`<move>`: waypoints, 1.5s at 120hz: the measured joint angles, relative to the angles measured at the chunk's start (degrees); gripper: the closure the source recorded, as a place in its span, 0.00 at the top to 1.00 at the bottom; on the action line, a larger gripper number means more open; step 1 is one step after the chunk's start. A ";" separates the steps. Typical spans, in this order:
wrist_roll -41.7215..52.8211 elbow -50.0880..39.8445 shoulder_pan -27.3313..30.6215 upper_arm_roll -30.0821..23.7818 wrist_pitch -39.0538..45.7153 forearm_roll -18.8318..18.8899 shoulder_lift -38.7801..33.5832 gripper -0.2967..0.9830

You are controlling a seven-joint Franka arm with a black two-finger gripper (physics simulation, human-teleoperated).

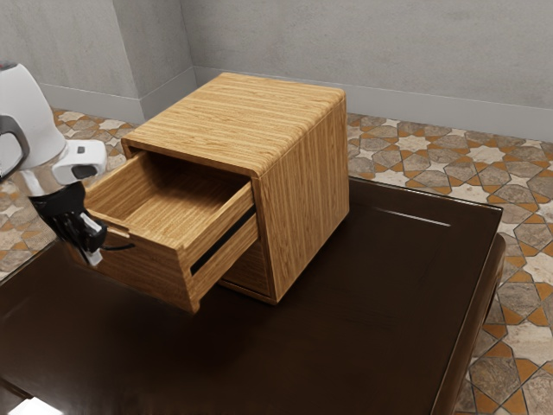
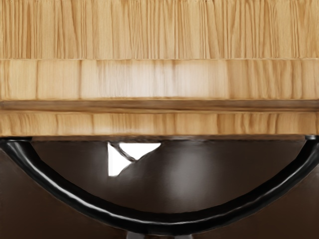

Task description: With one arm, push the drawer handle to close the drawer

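One dark table point(image 1: 363, 337) beneath open drawer point(image 1: 155, 273)

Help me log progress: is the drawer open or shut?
Open: the drawer juts well out from the cabinet, its inside floor in view.

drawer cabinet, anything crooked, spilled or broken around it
The drawer stands well out of its wooden cabinet but looks straight and undamaged, and I see no spill. One oddity: in the wrist view, a hard-edged white patch within the curve of the black handle; glare or object, I can't tell.
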 joint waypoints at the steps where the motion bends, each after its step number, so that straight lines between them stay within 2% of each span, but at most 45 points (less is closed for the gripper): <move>1: 0.01 0.10 0.00 0.00 0.14 0.00 0.17 0.20; 54: 0.37 8.30 -1.36 -0.07 6.05 -0.10 11.13 0.16; 131: -0.16 23.62 -3.42 -0.04 9.32 -0.38 29.20 0.15; 180: -0.24 28.34 -3.36 -0.25 10.89 -0.55 33.91 0.15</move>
